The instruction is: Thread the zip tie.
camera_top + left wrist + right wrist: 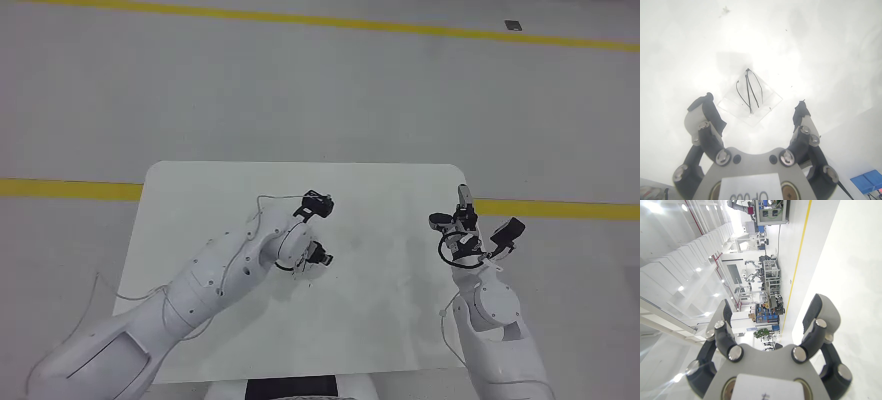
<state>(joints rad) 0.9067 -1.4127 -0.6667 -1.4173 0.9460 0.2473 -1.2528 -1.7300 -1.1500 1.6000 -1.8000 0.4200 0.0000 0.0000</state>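
Several black zip ties [749,91] lie loose on a small clear square tray [762,116] on the white table [390,300]. My left gripper [755,100] hangs above the tray, open, with nothing between its fingers; the ties sit just beyond its fingertips [708,97]. From above, the left gripper [322,232] is over the table's middle and hides the tray. My right gripper [474,226] is at the table's right edge, raised and turned out toward the room. The right gripper [770,303] is open and holds nothing.
The table's right edge [815,275] runs beside the right gripper, with floor and a yellow line [560,208] beyond. A blue box [866,180] lies off the table past the left arm. Bare tabletop surrounds the tray.
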